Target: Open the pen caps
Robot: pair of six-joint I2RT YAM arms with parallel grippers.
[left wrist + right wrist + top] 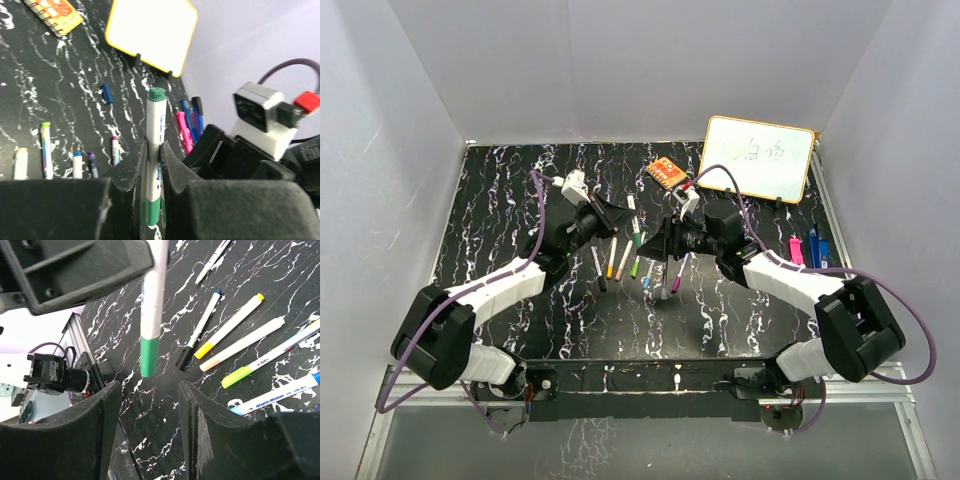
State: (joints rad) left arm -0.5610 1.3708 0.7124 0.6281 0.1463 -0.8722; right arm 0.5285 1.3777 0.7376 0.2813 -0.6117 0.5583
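Right now the left gripper (155, 150) is clamped on the white barrel of a green marker (156, 117), holding it up off the table (500, 200) near the middle. Its green cap (149, 357) is on and points toward the right gripper (147, 390), whose fingers stand apart with nothing between them. In the right wrist view the cap's tip sits just above that gap and touches neither finger. Under and just beside both grippers lies a row of capped markers (625, 262), packed close together, so room is tight there. The left half of the table is open, and so is the strip along its near edge. Toward the far right corner stand a whiteboard (760, 158) and an orange notepad (665, 172). Pink and blue pens (805, 250) lie near the right edge. White walls (400, 120) close in the table on three sides.
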